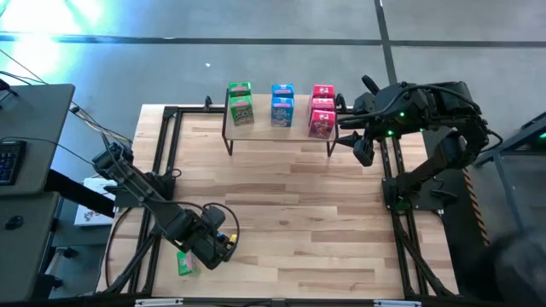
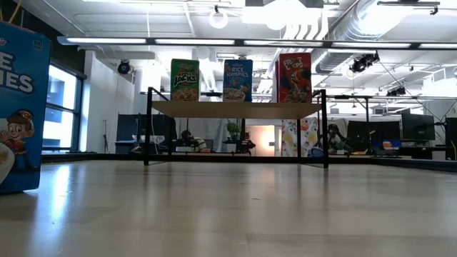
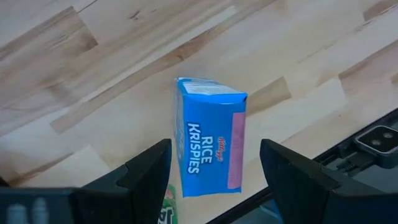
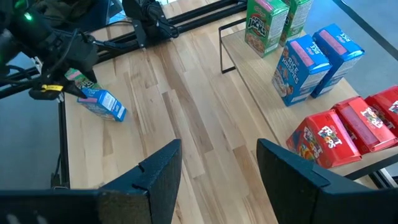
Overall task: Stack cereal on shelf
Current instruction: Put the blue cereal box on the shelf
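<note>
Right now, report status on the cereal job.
Left claw open above upright blue box, green box beside. Right claw open, empty, by shelf. Seven boxes shelved. Nothing blocking.

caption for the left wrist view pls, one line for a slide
Left tool open above a blue Rice Krispies box standing on the wooden tabletop, a green box just beside it.

Wooden tabletop (image 1: 290,213); keyboard (image 1: 7,160) beside it.
</note>
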### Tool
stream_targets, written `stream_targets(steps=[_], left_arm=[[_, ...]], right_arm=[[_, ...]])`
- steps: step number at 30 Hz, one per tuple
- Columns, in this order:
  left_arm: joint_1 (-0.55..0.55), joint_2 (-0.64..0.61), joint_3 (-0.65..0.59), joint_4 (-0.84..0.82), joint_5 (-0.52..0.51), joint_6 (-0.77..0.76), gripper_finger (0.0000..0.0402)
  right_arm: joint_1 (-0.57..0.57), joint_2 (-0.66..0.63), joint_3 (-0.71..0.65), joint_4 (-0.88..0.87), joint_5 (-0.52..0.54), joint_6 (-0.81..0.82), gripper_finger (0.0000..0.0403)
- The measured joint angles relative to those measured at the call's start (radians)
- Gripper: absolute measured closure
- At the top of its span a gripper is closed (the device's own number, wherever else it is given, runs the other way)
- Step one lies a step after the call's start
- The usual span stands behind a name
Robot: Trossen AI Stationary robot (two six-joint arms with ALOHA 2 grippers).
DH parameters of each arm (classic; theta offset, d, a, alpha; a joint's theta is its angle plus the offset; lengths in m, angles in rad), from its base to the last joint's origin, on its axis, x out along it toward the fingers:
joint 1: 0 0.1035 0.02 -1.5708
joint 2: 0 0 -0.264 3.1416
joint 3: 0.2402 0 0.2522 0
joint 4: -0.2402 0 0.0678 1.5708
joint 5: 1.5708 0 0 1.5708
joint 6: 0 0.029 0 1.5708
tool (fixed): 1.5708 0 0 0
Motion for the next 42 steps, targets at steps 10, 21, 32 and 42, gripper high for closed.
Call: stream_targets(steps=[10, 21, 32, 42], left_arm=[[0.0, 0.079, 0.0, 0.01, 0.044, -0.006, 0.0165], [0.0, 0.122, 0.0, 0.022, 0.075, -0.008, 0.0172], [0.003, 0.121, 0.001, 0.025, 0.095, 0.05, 0.0246], [0.011, 0.12, 0.019, 0.037, 0.114, 0.139, 0.0274]], right_arm=[[0.0, 0.0, 0.0, 0.0, -0.001, 0.0, 0.0203], [0.0, 0.0, 0.0, 0.0, -0.013, -0.011, 0.0203], [0.0, 0.0, 0.0, 0.0, -0.016, -0.014, 0.0203], [0.0, 0.0, 0.0, 0.0, -0.026, -0.007, 0.0203]])
